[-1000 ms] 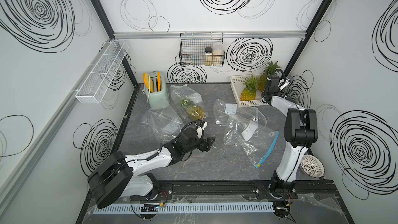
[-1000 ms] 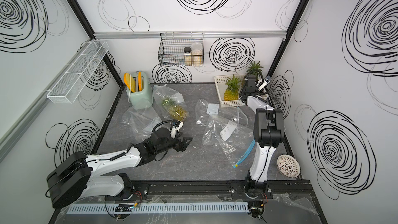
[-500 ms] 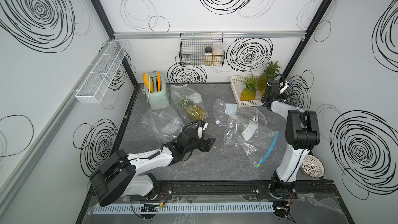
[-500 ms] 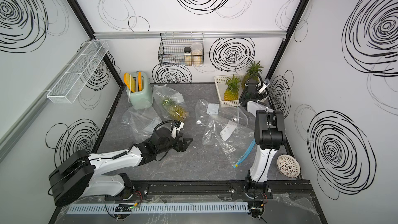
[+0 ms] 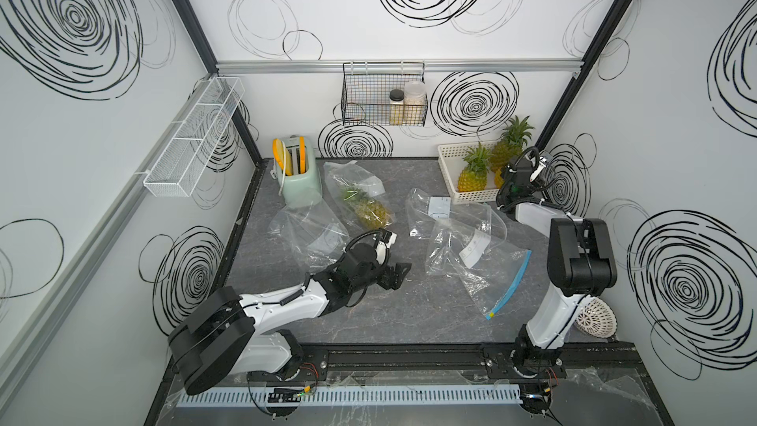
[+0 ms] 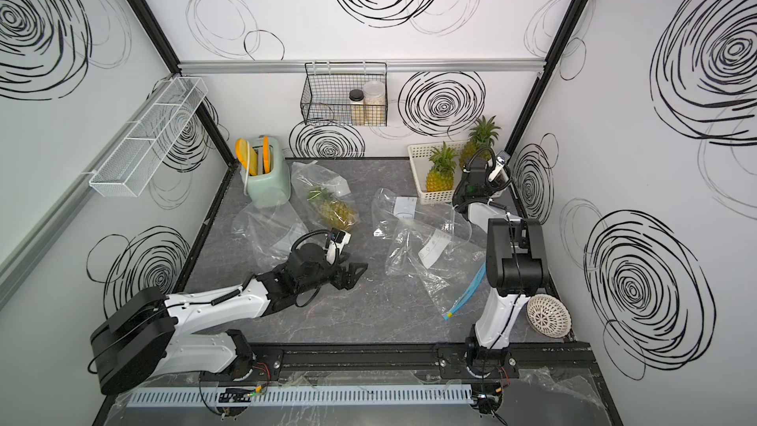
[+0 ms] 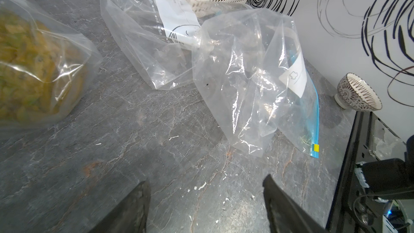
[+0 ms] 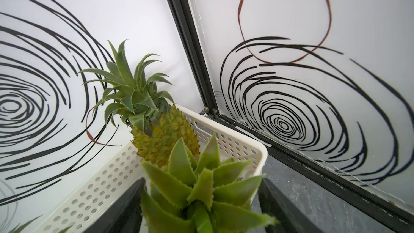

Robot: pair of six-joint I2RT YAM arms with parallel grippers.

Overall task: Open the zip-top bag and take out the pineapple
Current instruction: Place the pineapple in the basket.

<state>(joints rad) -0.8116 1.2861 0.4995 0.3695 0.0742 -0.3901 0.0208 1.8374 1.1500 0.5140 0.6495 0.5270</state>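
- My right hand (image 8: 201, 181) is over the basket (image 8: 233, 141) in the far corner. Its jaws stand apart on either side of the crown of a pineapple (image 8: 201, 198) that sits in the basket, and they grip nothing.
- My left hand (image 5: 397, 274) hovers low over the bare counter (image 5: 368, 313), with its jaws wide and empty.
- I judge the step in hand to be clearing the right hand from the basket. I'd lift it straight up so the fingers don't snag the leaves and tip the fruit.
- The next target is the zip-top bag (image 5: 352, 186) lying beside the toaster (image 5: 301, 186), near my left hand and well apart from my right. The bagged pineapple (image 5: 370, 211) lies on its side inside it.
- I'd pin the bag's bottom end with the left hand and work the zip with the right. I can't make out its slider from here.
- Pineapples: four. Three are in the basket, one of them mostly hidden under my right hand in the top views, and one is bagged.
- Bags: four, as best I can tell through the overlapping film. One is full and three are empty bags (image 5: 483, 264).
- One toaster, one bowl (image 5: 596, 317), and two jars (image 5: 396, 106) in the wall rack (image 5: 360, 104).
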